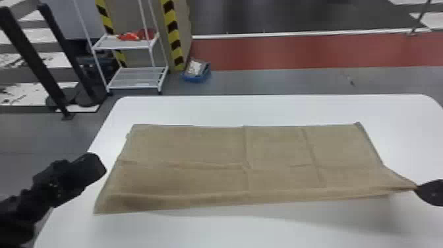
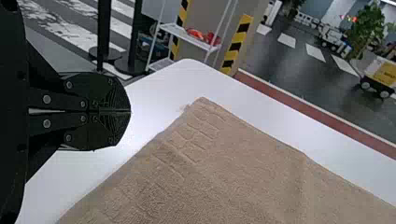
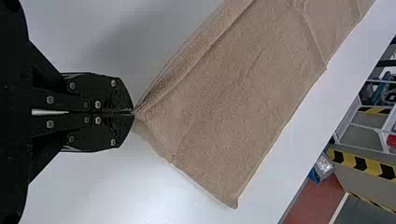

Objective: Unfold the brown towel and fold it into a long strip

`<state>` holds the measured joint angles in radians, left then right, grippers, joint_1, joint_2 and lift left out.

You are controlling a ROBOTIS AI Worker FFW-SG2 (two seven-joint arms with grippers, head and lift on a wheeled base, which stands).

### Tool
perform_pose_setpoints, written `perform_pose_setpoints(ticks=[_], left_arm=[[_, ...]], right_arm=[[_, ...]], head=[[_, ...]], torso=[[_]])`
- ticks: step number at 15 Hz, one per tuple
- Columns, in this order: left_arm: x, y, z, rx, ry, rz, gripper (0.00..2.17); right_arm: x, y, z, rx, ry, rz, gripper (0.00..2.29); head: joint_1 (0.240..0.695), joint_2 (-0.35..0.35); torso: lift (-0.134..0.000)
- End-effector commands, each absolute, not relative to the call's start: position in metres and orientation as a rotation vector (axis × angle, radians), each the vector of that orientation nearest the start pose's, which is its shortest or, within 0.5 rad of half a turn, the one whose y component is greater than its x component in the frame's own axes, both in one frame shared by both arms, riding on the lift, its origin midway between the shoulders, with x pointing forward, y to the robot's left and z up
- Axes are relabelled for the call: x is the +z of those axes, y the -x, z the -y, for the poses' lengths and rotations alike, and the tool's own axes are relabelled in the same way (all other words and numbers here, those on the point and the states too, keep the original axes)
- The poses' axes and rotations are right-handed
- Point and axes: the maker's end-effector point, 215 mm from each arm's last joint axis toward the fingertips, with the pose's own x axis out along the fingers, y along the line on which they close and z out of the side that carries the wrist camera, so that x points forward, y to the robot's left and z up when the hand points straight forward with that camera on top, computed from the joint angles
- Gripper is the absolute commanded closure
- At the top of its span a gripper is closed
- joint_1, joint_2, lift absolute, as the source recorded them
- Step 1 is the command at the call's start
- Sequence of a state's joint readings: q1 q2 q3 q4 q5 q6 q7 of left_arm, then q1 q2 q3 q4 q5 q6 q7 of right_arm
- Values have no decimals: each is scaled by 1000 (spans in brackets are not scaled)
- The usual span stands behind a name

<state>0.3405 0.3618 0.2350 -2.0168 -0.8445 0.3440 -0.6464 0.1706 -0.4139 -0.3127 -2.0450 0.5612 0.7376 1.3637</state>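
Right gripper [image 3: 132, 112] clenched on a towel corner, left one empty: what could bite me?

So my right fingers are closed tight on a small pinch of the brown towel [image 1: 211, 150], at its near right corner, far right of the head view. That corner hangs over the table [image 1: 247, 110], with a shadow below it. My left gripper [image 2: 130, 111] is closed too, gripping nothing, just off the towel's edge at the left of the head view. The rest of the towel spreads across the middle, creased, with a ridge running over its left half.

My worries, all guesswork:

- Only the very tips have cloth, so a hard tug might pop it loose and drop the corner crumpled.
- Nothing pins the left end. If I pull sideways, the whole towel probably skids or twists.
- Folding with the right alone would likely give a diagonal, lopsided strip. I'd want the near left corner pinched as well.
- Going for that corner without opening my left fingers would just shove it into a bunch. Too shallow a pinch could miss a layer; I can't tell how many I've got on the right.
- Those ridges could get trapped in the fold and leave it lumpy.
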Motion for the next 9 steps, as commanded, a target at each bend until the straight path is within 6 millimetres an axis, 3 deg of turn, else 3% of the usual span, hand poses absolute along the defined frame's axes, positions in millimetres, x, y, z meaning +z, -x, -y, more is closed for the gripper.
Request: perform_pose_setpoints(ticks=[1,2,6,8,9], left_arm=[[-367,-476,-415,-255,-1123,-540,2142],[-370,-472,-414,-262,-1127,-549,2115],[-389,-447,-424,-176,-1157,-540,1355],[-397,-427,-435,-134,-1121,-615,1015],[-398,-422,-427,-151,-1128,-607,785]], right_arm=[[-384,-424,385,624,440,-833,1480],[-387,-422,386,622,436,-841,1480],[-408,-403,390,627,425,-891,1480],[-412,-399,387,633,420,-897,1480],[-414,-396,387,636,421,-902,1480]], head=[[695,67],[695,57],[695,39],[695,45],[695,53]], torso=[[-123],[-123],[-123],[-123],[-123]])
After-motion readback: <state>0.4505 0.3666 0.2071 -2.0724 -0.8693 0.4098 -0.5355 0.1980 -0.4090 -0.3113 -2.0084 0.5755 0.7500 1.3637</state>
